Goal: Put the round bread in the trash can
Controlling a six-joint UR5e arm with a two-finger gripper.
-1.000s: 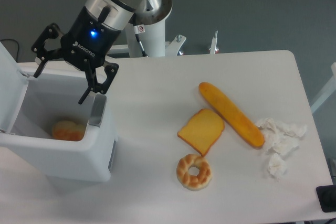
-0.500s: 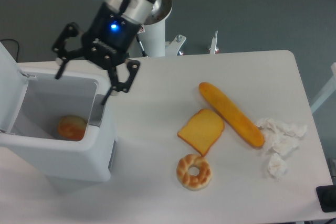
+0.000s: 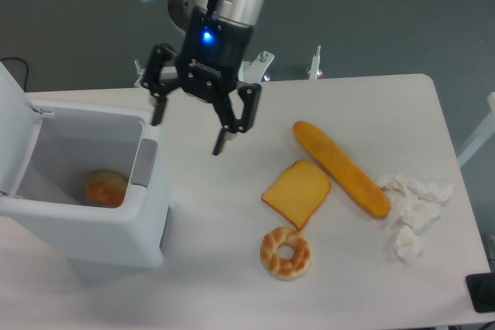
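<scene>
The round bread (image 3: 106, 188), a small golden-orange bun, lies on the bottom of the open white trash can (image 3: 147, 222) at the left of the table. The can's lid (image 3: 14, 125) stands tilted up at its left side. My gripper (image 3: 188, 130) is open and empty, with its fingers spread wide. It hangs above the table just right of the can's rim, apart from the bun.
A long baguette (image 3: 340, 168), a square toast slice (image 3: 297, 192) and a ring-shaped braided bread (image 3: 286, 252) lie on the white table right of centre. Crumpled white paper (image 3: 409, 210) lies near the right edge. The arm's white base post (image 3: 224, 44) stands at the back.
My open gripper has moved right, from above the trash can's opening to over the table beside it. The bun has settled inside the can.
</scene>
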